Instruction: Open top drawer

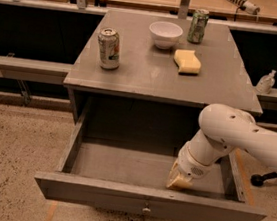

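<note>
The top drawer (pixel 118 196) of the grey cabinet stands pulled far out toward me. Its broad shallow tray (pixel 121 165) is bare inside. A small round metal knob (pixel 145 210) shows at the centre of its front. My white arm comes in from the right and bends down into the drawer. The gripper (pixel 179 180) sits inside the tray at its right, just behind the drawer front. The lower drawer front is hidden under the open drawer.
On the cabinet top (pixel 147 78) stand a silver can (pixel 109 48), a white bowl (pixel 165 34), a green can (pixel 197 26) and a yellow sponge (pixel 187 61). A small bottle (pixel 266 82) stands on the ledge at right. Speckled floor lies to the left.
</note>
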Robot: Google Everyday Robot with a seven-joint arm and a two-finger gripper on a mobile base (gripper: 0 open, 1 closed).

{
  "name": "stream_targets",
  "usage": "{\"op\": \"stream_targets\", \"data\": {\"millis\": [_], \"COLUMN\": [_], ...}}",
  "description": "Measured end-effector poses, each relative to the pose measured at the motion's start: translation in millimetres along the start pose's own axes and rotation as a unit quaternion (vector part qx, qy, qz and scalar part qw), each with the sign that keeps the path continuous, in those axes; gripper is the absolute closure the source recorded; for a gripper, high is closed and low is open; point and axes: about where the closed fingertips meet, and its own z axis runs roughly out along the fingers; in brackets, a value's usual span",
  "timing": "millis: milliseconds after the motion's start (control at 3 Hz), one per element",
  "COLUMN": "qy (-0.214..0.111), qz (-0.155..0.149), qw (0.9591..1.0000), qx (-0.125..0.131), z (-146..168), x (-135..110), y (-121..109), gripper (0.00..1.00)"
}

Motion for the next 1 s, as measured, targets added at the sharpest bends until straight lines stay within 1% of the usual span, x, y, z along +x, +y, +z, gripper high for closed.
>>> {"op": "stream_targets", "data": {"millis": [333,667,1000], "qy": [-0.017,-0.059,-0.09], "qz": [0.027,0.063,0.087], "qw": [0.9991,0.9915,0.9834], "qx": [0.029,0.098,0.131], "z": [-36.2,-113.6,-163.5], "x": [1.3,15.0,23.8], "y": [-2.1,-13.4,-16.1], "gripper": [1.0,1.0,1.0]}}
